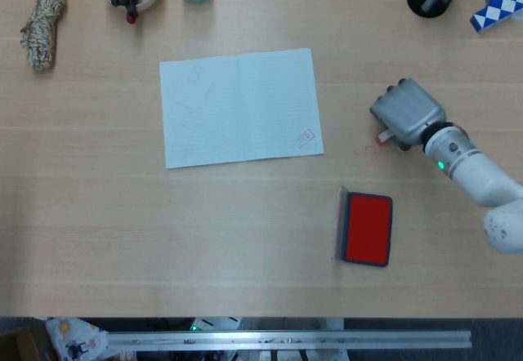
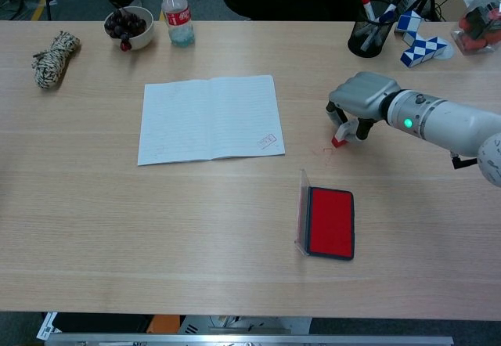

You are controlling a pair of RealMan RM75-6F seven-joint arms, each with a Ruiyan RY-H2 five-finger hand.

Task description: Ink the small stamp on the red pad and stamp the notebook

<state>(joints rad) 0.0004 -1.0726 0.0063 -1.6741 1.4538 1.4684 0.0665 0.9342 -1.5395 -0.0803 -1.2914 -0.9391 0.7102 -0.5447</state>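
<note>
The open notebook (image 1: 241,106) (image 2: 210,117) lies flat, with a red stamp print (image 1: 305,138) (image 2: 268,140) near its lower right corner. The red ink pad (image 1: 367,229) (image 2: 330,222) sits open near the front right, its lid upright on the left side. My right hand (image 1: 406,114) (image 2: 360,99) hovers low over the table, right of the notebook and beyond the pad, and holds the small red-and-white stamp (image 1: 382,136) (image 2: 340,135) in its fingers. The stamp's base is at or just above the tabletop. My left hand is not in either view.
A rope bundle (image 2: 53,59), a bowl of dark fruit (image 2: 128,25) and a bottle (image 2: 177,11) stand along the far left edge. A pen cup (image 2: 369,37) and a blue-white folding toy (image 2: 423,48) stand far right. A faint red mark (image 2: 327,151) shows on the table.
</note>
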